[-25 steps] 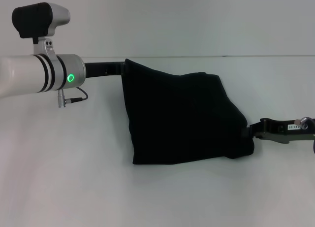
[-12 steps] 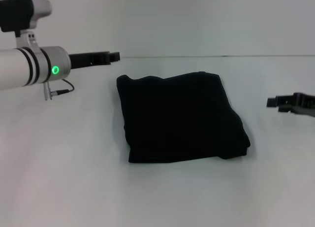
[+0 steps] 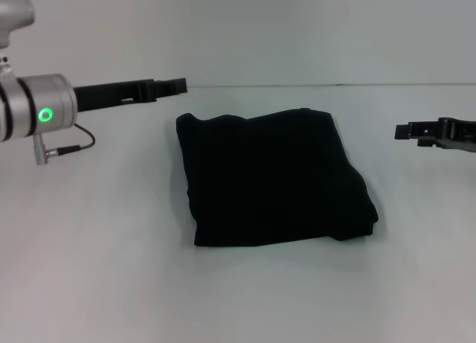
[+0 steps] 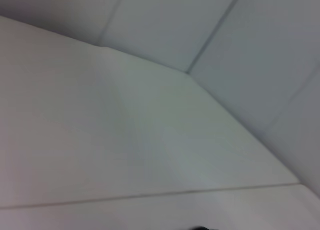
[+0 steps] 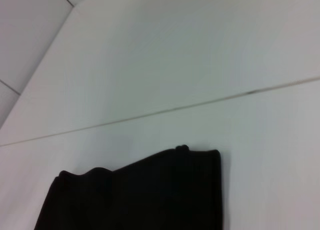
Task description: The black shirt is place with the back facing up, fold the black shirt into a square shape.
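Black shirt (image 3: 273, 179) lies folded into a rough square at the middle of my white bench (image 3: 111, 268). My left gripper (image 3: 177, 85) hovers off its far left corner, my right gripper (image 3: 404, 131) well off to its right; neither grasps anything, and both are parted.

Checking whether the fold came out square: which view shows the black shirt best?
The head view: the whole black shirt lies folded, roughly square. The right wrist view catches only one edge of it; the left wrist view shows none.
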Robot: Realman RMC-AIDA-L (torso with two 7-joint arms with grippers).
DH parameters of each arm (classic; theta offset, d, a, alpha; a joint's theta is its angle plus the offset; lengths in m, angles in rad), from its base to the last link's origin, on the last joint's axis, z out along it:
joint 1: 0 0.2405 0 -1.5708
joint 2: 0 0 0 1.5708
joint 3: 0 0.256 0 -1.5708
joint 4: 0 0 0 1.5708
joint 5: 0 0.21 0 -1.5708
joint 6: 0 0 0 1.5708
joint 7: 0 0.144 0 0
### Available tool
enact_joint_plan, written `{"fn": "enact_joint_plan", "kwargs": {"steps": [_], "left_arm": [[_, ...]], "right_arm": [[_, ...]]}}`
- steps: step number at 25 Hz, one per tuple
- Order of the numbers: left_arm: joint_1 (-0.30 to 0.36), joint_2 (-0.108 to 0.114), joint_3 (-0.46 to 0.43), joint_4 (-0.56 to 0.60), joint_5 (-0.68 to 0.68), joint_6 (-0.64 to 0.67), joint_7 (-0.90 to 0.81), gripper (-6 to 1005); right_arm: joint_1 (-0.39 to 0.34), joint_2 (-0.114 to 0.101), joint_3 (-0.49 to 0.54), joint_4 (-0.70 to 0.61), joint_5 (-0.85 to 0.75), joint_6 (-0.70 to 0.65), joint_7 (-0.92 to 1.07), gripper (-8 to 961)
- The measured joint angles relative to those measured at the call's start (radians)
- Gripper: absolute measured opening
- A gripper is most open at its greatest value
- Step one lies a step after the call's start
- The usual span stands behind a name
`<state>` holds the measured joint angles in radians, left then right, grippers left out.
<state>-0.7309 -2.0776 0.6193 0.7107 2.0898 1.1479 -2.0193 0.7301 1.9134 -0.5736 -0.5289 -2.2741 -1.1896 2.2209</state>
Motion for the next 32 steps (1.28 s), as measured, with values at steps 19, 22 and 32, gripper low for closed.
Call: {"fn": "enact_joint_plan", "kwargs": {"steps": [19,22,32], "left_arm": [[0.09,-0.017,-0.117,0.023,-0.004,0.403,0.178,579],[0.09,-0.018,-0.117,0.023,-0.004,0.404,0.184,579],[0.09,-0.018,-0.118,0.022,-0.004,0.407,0.187,578]], "right_arm": [[0.035,0.021,-0.109,0.138,-0.025,0.007,0.034,654],[0.046,0.035,-0.121,0.154,-0.025,0.024,0.036,654],[0.033,0.043,-0.121,0.158,-0.025,0.042,0.048,655]]}}
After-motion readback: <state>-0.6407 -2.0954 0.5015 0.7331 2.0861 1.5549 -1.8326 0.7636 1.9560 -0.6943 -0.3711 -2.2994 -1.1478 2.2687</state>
